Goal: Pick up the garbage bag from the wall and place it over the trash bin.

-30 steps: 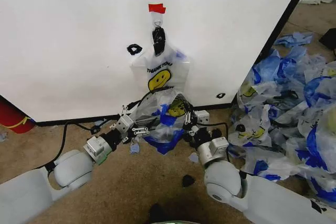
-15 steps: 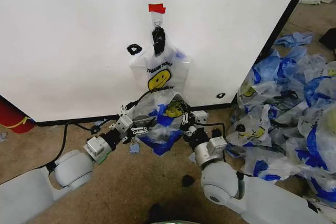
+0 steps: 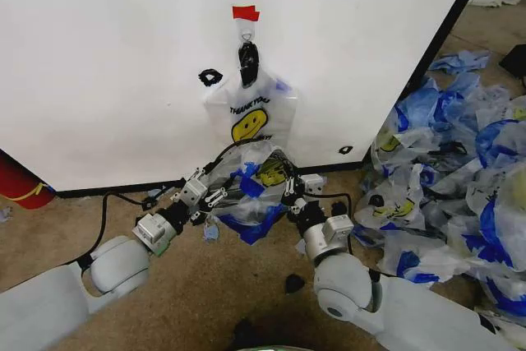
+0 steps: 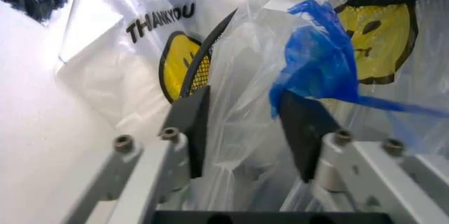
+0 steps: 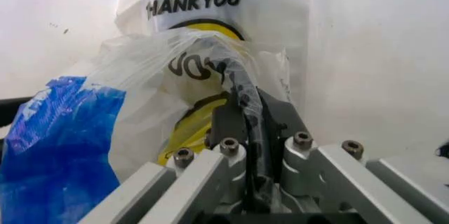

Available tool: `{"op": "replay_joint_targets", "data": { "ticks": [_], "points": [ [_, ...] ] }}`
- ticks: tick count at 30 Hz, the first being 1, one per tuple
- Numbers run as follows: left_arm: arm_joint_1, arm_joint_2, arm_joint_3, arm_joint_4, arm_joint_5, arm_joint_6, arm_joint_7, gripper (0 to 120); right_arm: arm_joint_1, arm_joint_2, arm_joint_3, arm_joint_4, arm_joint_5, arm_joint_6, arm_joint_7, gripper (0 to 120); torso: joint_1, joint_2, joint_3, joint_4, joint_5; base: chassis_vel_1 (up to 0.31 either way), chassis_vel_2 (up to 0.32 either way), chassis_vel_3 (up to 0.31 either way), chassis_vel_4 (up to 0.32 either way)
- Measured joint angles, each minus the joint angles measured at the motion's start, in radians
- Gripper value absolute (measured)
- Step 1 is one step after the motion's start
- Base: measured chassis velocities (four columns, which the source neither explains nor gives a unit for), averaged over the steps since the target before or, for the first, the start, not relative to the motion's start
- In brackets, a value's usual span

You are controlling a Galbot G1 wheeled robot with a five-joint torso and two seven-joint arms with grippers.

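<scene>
One garbage bag [image 3: 249, 113] with a yellow smiley and "THANK YOU" print hangs from the hook [image 3: 246, 34] on the white wall [image 3: 107, 63]. Below it, near the floor, a second bag of the same kind [image 3: 255, 187] is spread between my grippers. It covers the trash bin, whose black rim [image 4: 205, 56] shows through the plastic. My left gripper [image 3: 219, 196] [image 4: 245, 98] is open, with loose plastic and a blue handle [image 4: 316, 71] between its fingers. On the bag's other side, my right gripper [image 3: 289, 190] [image 5: 247, 111] is shut on a pinch of the bag's edge.
A heap of blue-and-white bags [image 3: 460, 170] lies to the right, past the wall's black edge. A red object [image 3: 20, 182] sits at the wall's base on the left, and a black cable [image 3: 123, 199] runs from my left arm to its gripper. Black scraps [image 3: 294, 283] lie on the brown floor.
My right arm has barely moved, still holding the pinched edge. The left gripper has partly closed, and the blue handle has shifted.
</scene>
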Motion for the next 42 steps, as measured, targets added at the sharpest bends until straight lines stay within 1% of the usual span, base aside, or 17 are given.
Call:
{"op": "replay_joint_targets", "data": {
  "ticks": [4,7,17,22,28,30,35,42],
  "points": [
    [0.003,-0.004,0.001,0.003,0.001,-0.003,-0.005,18,-0.002,0.006,0.001,-0.003,-0.005,0.0,0.0,1,0.0,0.0,0.0,0.0001,-0.0001,0.0,0.0,0.0,0.0],
    [0.003,-0.013,0.001,0.009,0.004,-0.008,-0.013,14,-0.01,0.007,0.001,-0.005,-0.009,0.0,-0.001,1,0.0,0.0,0.0,0.0,0.0,0.0,0.0,0.0,0.0],
    [0.001,-0.023,-0.008,0.018,0.002,-0.015,-0.031,14,-0.046,-0.009,0.001,-0.001,-0.017,0.007,-0.019,1,0.0,0.0,0.0,0.0,0.0,0.0,0.0,0.0,0.0],
    [-0.001,-0.023,-0.02,0.024,-0.005,-0.017,-0.033,14,-0.097,-0.038,0.009,0.003,-0.037,0.021,-0.041,1,0.0,0.0,0.0,-0.0001,0.0,0.0,0.0,0.0,0.0],
    [-0.001,-0.023,-0.022,0.033,-0.015,-0.019,-0.036,15,-0.133,-0.056,0.022,0.013,-0.047,0.031,-0.055,1,0.0,0.0,0.0,0.0,0.0,0.0,0.0,0.0,0.0],
    [0.0,-0.023,-0.022,0.045,-0.024,-0.021,-0.039,15,-0.164,-0.07,0.037,0.026,-0.051,0.049,-0.077,1,0.0,0.0,0.0,-0.0001,0.0,0.0,0.0,0.0,0.0],
    [0.005,-0.029,-0.02,0.068,-0.045,-0.022,-0.046,15,-0.198,-0.075,0.062,0.046,-0.052,0.083,-0.112,1,0.0,0.0,0.0,0.0001,0.0,0.0,0.0,0.0,0.0],
    [0.0,-0.033,-0.024,0.089,-0.072,-0.021,-0.059,15,-0.229,-0.099,0.083,0.073,-0.054,0.105,-0.152,1,0.0,0.0,0.0,-0.0001,-0.0002,0.0,0.0,0.0,0.0]
  ]
}}
